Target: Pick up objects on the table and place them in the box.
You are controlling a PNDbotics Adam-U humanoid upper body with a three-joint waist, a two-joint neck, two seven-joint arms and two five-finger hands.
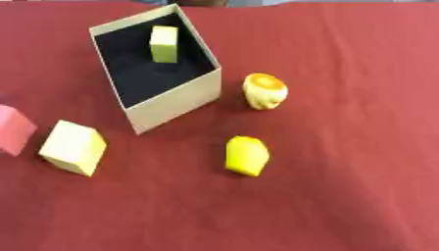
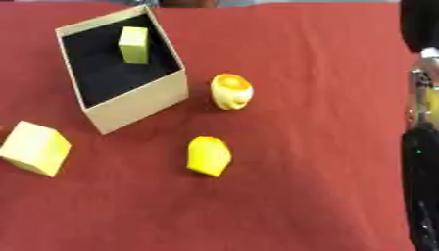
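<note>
Box (image 1: 171,105) holds yellow-green block (image 1: 164,44) | pink block (image 1: 13,130) left-eye only | arm (image 2: 422,147) right-eye only

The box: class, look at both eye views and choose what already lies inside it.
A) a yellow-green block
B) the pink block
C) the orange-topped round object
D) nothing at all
A: a yellow-green block lies on the black floor of the box, while the orange-topped round object sits on the red cloth outside, to the right of the box.
</note>
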